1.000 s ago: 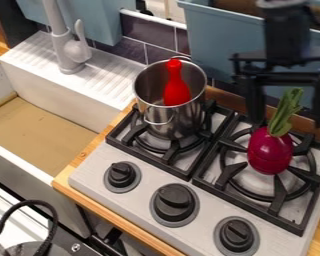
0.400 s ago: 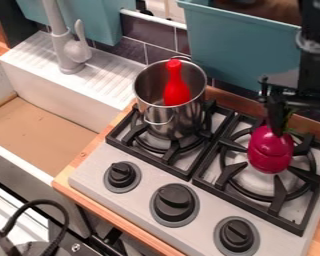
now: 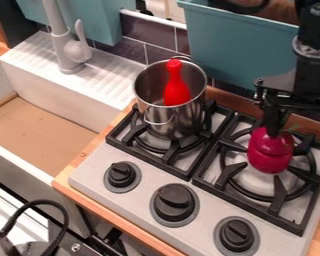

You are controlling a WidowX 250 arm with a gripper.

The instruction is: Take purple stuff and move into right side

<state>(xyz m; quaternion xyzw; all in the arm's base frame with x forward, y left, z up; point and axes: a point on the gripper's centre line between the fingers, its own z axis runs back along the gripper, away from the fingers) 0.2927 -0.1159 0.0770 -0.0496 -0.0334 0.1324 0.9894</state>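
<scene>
The purple vegetable stands, its long axis pointing roughly upward.

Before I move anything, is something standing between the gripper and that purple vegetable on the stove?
Nothing visible does. The gripper is right at the leafy top of the purple vegetable, and the metal pot sits on the other burner, off to one side of them.

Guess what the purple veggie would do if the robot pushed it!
The purple veggie might roll, because its body is round, though the black grate under it could catch it. It looks smooth and shiny, so it may be slippery.
</scene>
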